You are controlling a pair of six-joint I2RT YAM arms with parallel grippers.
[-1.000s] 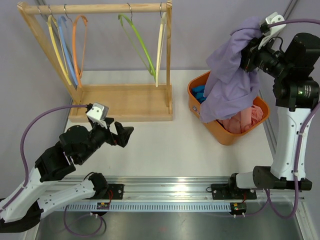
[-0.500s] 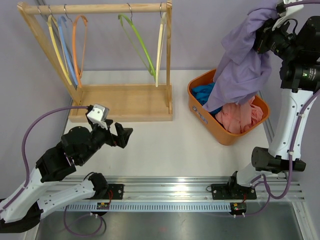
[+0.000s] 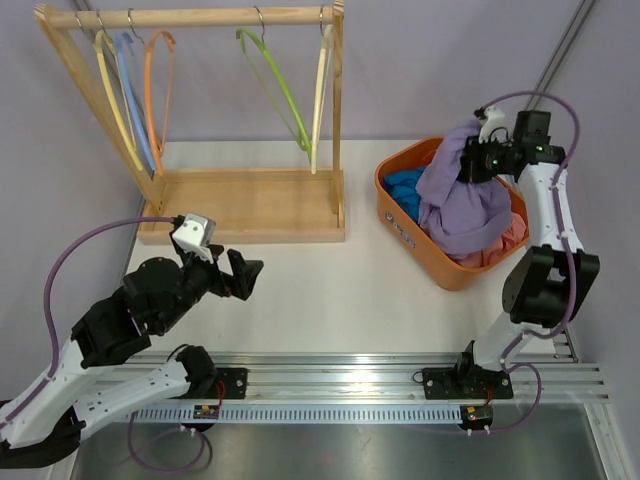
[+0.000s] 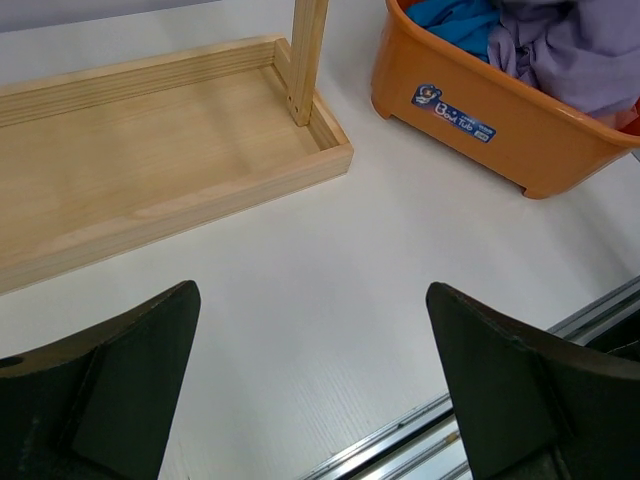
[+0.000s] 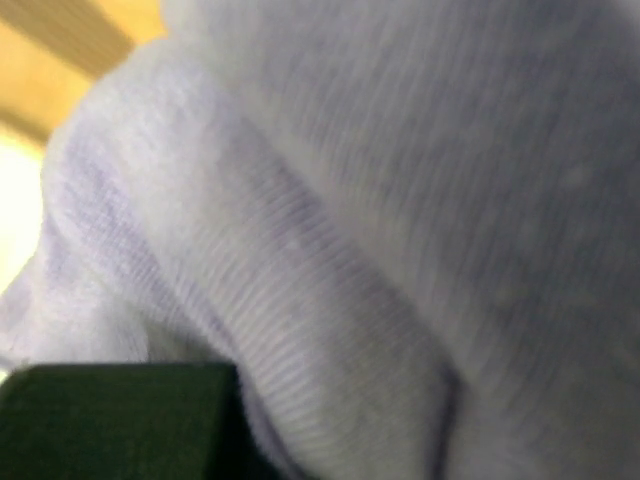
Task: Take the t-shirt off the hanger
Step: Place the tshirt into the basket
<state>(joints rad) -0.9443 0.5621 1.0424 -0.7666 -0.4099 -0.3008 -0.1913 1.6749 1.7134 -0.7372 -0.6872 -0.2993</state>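
Observation:
The lavender t-shirt (image 3: 462,208) is bunched in the orange basket (image 3: 398,232), on top of pink and blue clothes. My right gripper (image 3: 472,160) is shut on its upper fold, just above the basket's far side. In the right wrist view the t-shirt (image 5: 400,200) fills the frame, and one dark finger (image 5: 120,420) shows at the bottom left. Several bare hangers, among them a green hanger (image 3: 275,85), hang on the wooden rack (image 3: 200,17); none carries cloth. My left gripper (image 3: 245,272) is open over the bare table (image 4: 330,270), left of centre, with nothing between its fingers.
The rack's wooden base tray (image 3: 250,205) lies at the back left, and its corner (image 4: 325,155) is close ahead of my left gripper. The orange basket (image 4: 480,110) sits to that gripper's front right. A metal rail (image 3: 340,385) runs along the near table edge.
My right arm has swung down from high above the basket and lowered the lavender t-shirt into it. The left arm has stayed nearly still, jaws open.

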